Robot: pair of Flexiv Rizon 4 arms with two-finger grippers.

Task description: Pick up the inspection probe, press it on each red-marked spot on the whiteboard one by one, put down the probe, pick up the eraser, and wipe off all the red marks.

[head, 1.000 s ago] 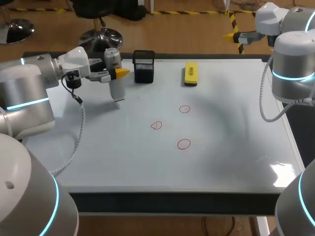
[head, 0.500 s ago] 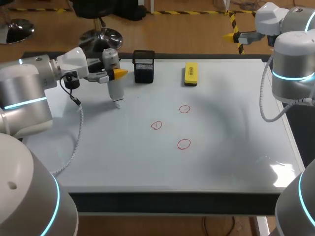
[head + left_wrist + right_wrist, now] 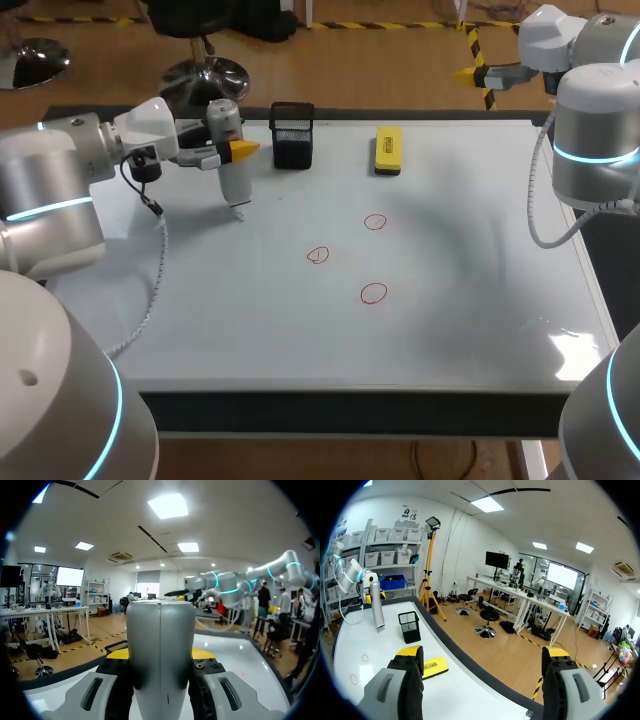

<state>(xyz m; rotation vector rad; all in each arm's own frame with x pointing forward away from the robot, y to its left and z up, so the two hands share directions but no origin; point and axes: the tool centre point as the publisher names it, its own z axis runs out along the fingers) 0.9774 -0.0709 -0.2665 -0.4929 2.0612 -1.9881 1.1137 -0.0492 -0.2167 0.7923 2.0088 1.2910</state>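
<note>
The left pincer (image 3: 232, 152), clamped on the upright probe (image 3: 236, 186) at upper left, has the nearest red mark (image 3: 318, 255) lower right.

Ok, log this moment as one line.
left claw: shut on probe, upright | right claw: open, empty | red marks: three, unwiped | eraser: on whiteboard

Bright, even light falls from overhead. The whiteboard (image 3: 450, 320) carries a white patch of glare near its front right corner. Only soft, faint shadows lie on it beneath the left arm (image 3: 60, 190).
</note>
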